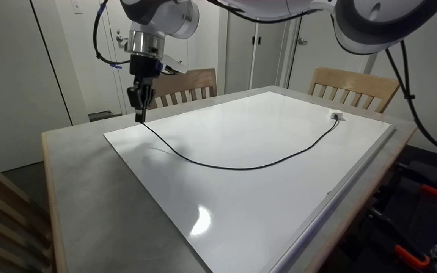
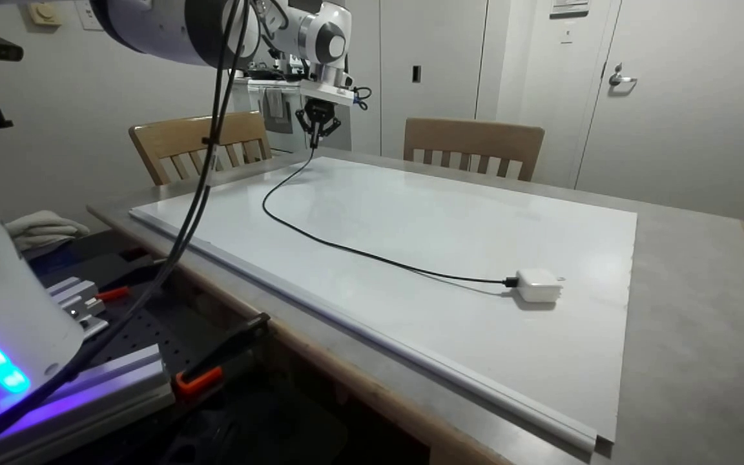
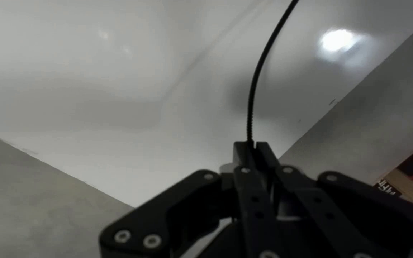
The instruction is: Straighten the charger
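Wht. board [image 2: 443, 200] is crossed by blk. cable [image 1: 239, 169], held up at gripper [image 3: 253, 147] end; room is left both sides; other end is blocked by wht. plug block [image 2: 538, 286]

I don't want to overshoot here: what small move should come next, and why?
With the claw shut on the black charging cable, I'd probably ease it slightly farther from the white power adapter: the cable's wide bow in both exterior views suggests slack. Go gently, since the adapter appears to sit loose on the whiteboard.
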Action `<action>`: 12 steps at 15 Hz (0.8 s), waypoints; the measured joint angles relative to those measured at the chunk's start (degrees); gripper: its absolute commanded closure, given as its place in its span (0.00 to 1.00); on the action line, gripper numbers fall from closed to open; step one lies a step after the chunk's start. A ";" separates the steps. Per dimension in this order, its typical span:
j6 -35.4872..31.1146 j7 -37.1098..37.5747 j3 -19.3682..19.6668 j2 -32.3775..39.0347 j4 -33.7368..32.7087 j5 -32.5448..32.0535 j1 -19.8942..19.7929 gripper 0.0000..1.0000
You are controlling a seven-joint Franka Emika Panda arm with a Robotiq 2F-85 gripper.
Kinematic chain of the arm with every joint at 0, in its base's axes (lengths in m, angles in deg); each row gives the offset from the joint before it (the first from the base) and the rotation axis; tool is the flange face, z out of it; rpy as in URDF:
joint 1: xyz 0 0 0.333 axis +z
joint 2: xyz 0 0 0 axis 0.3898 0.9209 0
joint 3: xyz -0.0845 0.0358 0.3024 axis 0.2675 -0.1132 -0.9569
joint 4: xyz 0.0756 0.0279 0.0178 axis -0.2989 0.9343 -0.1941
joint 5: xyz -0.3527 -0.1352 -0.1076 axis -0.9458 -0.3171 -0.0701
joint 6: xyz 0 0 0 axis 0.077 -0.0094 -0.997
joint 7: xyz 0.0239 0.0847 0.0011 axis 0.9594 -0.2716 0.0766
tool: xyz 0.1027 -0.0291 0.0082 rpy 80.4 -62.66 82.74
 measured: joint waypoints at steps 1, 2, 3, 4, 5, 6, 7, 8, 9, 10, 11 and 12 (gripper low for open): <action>0.00 -0.34 -0.28 0.00 0.00 0.00 0.44 0.98; 0.00 -0.69 -0.45 0.00 0.03 0.00 0.80 0.98; 0.00 -1.15 -0.58 0.00 0.09 0.00 1.02 0.98; 0.00 -1.70 -0.71 0.00 0.21 0.00 1.10 0.98; 0.00 -2.44 -0.84 0.01 0.35 0.00 1.09 0.98; 0.01 -3.23 -0.91 0.01 0.48 0.00 1.09 0.98; 0.05 -4.24 -1.05 0.01 0.59 0.00 1.09 0.98; 0.06 -5.47 -1.27 0.01 0.69 0.00 1.11 0.98; 0.06 -6.92 -1.58 0.01 0.77 0.00 1.15 0.98; 0.08 -8.47 -1.89 0.01 0.82 0.00 1.23 0.98; 0.10 -10.07 -2.17 0.01 0.87 0.00 1.34 0.98; 0.11 -11.76 -2.48 0.01 0.93 0.00 1.47 0.98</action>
